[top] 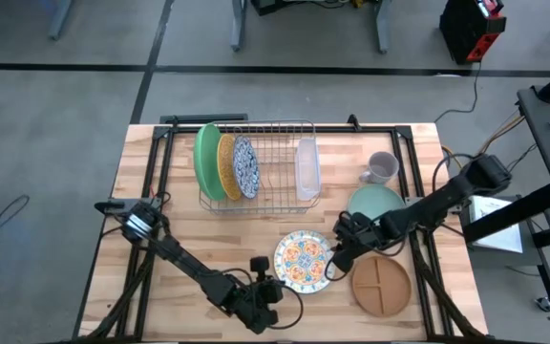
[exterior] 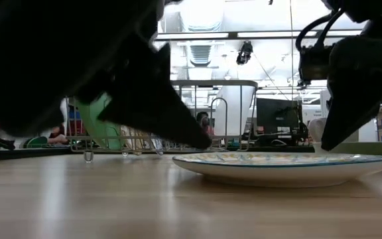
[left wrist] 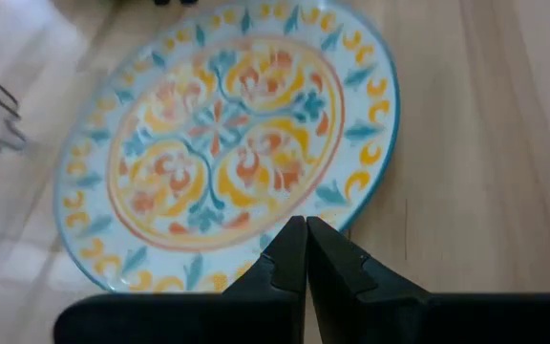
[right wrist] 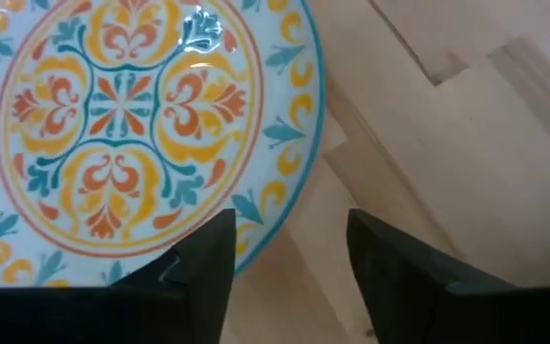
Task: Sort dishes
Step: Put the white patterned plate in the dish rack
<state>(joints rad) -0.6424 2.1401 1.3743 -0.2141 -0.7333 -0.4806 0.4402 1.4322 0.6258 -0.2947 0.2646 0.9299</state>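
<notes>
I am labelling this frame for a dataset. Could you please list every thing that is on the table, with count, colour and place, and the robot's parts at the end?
rack: one, wire, back centre of the table.
green plate: one, on edge at the rack's left end.
gold plate: one, on edge beside the green one.
patterned plate: one, blue-and-white, on edge beside the gold one.
tray: one, clear, at the rack's right end.
mug: one, grey, right of the rack.
teal plate: one, flat, in front of the mug.
floral plate: one, orange, yellow and teal, flat, front centre.
brown plate: one, divided, front right.
left end effector: shut, at the floral plate's near-left edge.
right end effector: open, at the floral plate's right edge.
</notes>
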